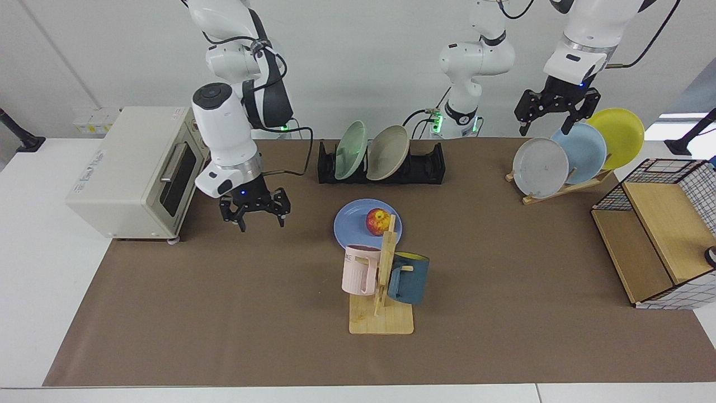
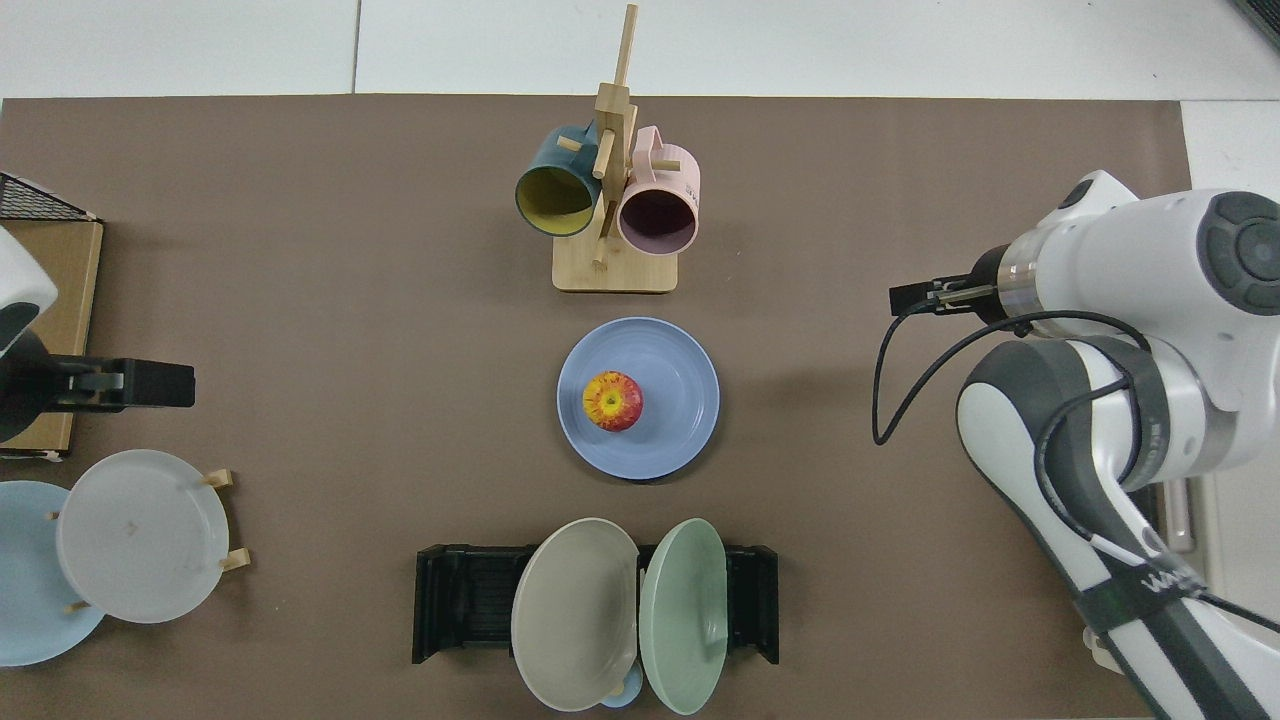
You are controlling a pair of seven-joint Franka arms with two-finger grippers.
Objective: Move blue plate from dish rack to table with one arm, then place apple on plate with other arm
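The right gripper (image 1: 254, 214) hangs with its jaws apart and nothing between them, well above the brown mat beside the toaster oven (image 1: 137, 170), well apart from the blue plate (image 1: 352, 226). In the top view the gripper and much of this arm (image 2: 1130, 300) show, on the picture's right side. The left gripper (image 1: 551, 120) waits with its jaws spread and empty, above the grey plate (image 1: 540, 167) and pale blue plate (image 1: 584, 151) on the small wooden stand; a yellow plate (image 1: 621, 137) leans behind them.

The blue plate lies flat on the counter (image 1: 224, 313), between the dish rack (image 1: 425, 167) and the wooden mug tree (image 1: 383, 285). The apple (image 1: 378, 220) sits on the plate, stem up, a little off centre (image 2: 612, 400). The dish rack holds a green plate (image 1: 349, 150) and a beige plate (image 1: 387, 152), both leaning. A pink mug (image 1: 359, 268) and a dark blue mug (image 1: 408, 277) hang on the mug tree.
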